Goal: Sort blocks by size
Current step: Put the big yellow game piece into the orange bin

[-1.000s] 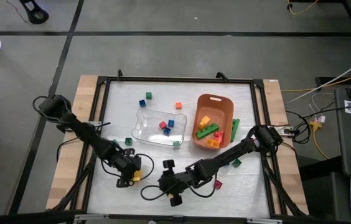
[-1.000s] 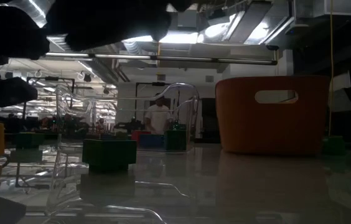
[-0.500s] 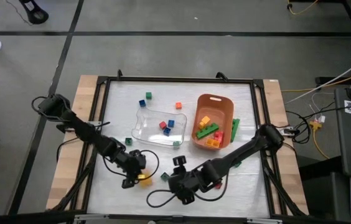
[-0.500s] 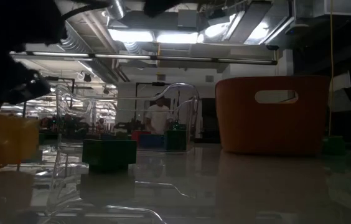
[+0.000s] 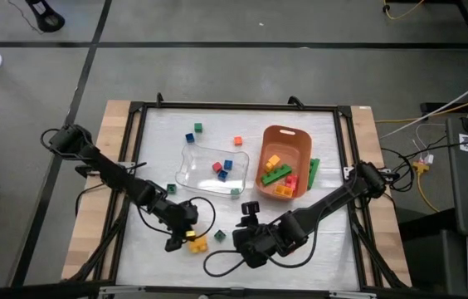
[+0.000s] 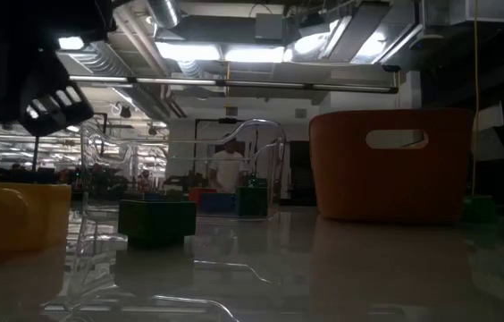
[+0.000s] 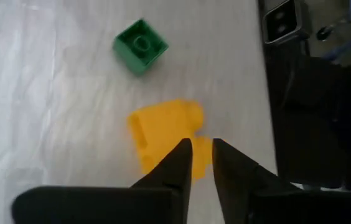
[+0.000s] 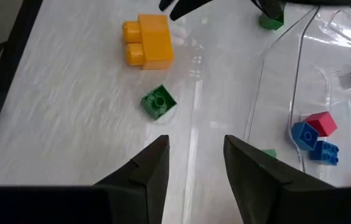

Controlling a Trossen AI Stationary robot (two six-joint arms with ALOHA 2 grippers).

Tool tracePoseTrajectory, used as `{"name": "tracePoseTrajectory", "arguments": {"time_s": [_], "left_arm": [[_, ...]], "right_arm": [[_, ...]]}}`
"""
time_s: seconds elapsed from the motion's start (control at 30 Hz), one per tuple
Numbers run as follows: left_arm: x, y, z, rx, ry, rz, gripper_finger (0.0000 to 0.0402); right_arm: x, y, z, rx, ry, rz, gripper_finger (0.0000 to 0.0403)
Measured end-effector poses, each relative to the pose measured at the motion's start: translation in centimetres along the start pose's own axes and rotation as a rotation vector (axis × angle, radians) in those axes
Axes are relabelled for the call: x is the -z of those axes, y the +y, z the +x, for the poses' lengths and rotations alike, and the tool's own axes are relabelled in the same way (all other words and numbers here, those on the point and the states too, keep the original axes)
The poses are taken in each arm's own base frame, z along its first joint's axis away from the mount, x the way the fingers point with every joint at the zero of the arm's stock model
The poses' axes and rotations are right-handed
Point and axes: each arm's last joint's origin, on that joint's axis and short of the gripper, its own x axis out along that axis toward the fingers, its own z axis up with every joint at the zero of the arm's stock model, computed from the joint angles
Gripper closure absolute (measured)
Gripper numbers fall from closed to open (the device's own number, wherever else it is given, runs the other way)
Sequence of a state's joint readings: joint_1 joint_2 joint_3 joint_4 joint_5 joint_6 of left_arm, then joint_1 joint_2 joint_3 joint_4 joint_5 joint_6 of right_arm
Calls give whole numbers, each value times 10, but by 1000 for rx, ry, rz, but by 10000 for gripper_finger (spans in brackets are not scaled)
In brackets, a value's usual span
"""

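A yellow multi-stud brick (image 5: 194,243) (image 7: 163,134) (image 8: 147,40) lies on its side on the table near the front, with a tiny green cube (image 5: 219,236) (image 7: 140,45) (image 8: 158,101) resting to its right. My left gripper (image 5: 186,235) (image 7: 201,146) hovers just over the yellow brick, with only a narrow gap between its fingers. In the low view the brick (image 6: 11,215) sits on the table with the gripper above it. My right gripper (image 5: 238,237) (image 8: 194,146) is open and empty, just right of the green cube and pointing toward it.
A clear tray (image 5: 192,170) holds red and blue cubes. To its right, an orange bin (image 5: 296,141) holds larger yellow, green and red bricks. Loose cubes lie beyond the tray (image 5: 198,128) and near it (image 5: 170,189). A long green brick (image 5: 313,170) lies by the bin.
My left gripper has moved toward the table's right and near edges together with the yellow brick. The brick now lies on the table with the gripper above it. My right gripper has drawn back toward the right edge, uncovering the green cube.
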State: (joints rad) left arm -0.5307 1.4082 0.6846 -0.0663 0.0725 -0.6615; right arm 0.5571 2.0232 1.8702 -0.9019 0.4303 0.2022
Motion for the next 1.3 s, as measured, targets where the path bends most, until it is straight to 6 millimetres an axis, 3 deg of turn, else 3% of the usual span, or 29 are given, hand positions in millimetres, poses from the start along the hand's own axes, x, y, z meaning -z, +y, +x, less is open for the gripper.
{"name": "tracePoseTrajectory", "arguments": {"time_s": [0.27,0.43,0.7,1.0,1.3], "left_arm": [[3,-2,4,-17,-4,10,234],[9,-1,10,-47,42,32,190],[11,6,11,-101,58,14,180],[20,13,13,-125,74,-143,180],[18,10,14,-90,43,-162,180]], "right_arm": [[-2,2,3,-7,-19,11,249],[-6,11,22,-16,-60,27,249],[-11,37,73,-38,-168,-5,249],[-12,59,114,-170,-277,-45,249],[-13,52,134,-250,-300,-45,249]]}}
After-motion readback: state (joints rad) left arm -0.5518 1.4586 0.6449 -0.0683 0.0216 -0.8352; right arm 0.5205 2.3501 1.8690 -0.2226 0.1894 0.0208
